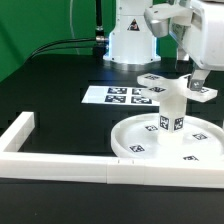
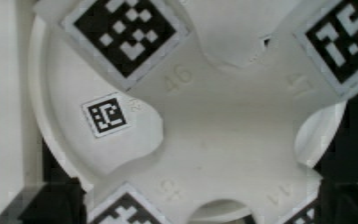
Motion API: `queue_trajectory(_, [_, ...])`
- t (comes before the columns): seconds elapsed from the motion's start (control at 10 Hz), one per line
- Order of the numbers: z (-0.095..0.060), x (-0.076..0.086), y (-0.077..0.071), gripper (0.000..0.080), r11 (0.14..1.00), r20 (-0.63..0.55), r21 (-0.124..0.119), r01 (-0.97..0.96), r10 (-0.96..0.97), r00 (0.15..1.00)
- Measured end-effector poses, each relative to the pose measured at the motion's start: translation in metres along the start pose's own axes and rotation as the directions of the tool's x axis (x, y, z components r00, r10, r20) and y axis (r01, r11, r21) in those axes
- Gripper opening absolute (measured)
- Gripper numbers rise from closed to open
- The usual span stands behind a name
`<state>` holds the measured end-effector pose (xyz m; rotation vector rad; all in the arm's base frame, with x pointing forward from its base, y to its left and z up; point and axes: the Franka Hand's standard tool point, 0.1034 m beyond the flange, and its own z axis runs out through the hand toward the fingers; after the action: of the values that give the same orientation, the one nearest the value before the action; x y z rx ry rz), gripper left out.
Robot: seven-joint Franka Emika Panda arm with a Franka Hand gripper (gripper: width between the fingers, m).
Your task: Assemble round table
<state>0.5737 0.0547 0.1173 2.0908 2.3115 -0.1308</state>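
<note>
Progress check, round table build: the big round disc (image 1: 168,141) lies flat on the black table (image 1: 50,90), at the exterior view's right, pressed up near the long white frame (image 1: 60,158) that runs along the front. The short leg (image 1: 172,112) stands upright on the disc's middle, so that joint looks done or at least seated. The cross piece (image 1: 172,85) sits on top of the leg, roughly level; can't tell from here if it's screwed home or just resting.

Gripper (image 1: 198,68) is up at the cross piece's far-right side, jaws spread wide, nothing held. It looks close to one arm of the cross, but contact vs. small gap isn't clear. Wrist view looks straight down on the cross piece (image 2: 211,110), tags on its arms, filling most of the pic; fingertips not clearly visible there.

Marker board (image 1: 112,95) lies flat behind the disc, apart from it.

Judgement: all 3 parts stacked, so the job is late-stage. Prob. left: tighten or confirm the cross on the leg, then back off. No loose parts visible elsewhere.
</note>
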Motion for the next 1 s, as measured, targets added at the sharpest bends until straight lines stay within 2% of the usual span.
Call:
queue_trajectory(0.3, [0.001,-0.008,-0.001,0.0648,0.995,0.007,0.003,0.103,-0.103,0.995])
queue_trajectory(0.7, [0.004,-0.021,-0.004,0.0648,0.999,0.006,0.018,0.043,-0.043,0.999])
queue_trajectory(1.0, [0.009,-0.022,-0.007,0.0648,1.000,0.005,0.026,0.002,-0.002,1.000])
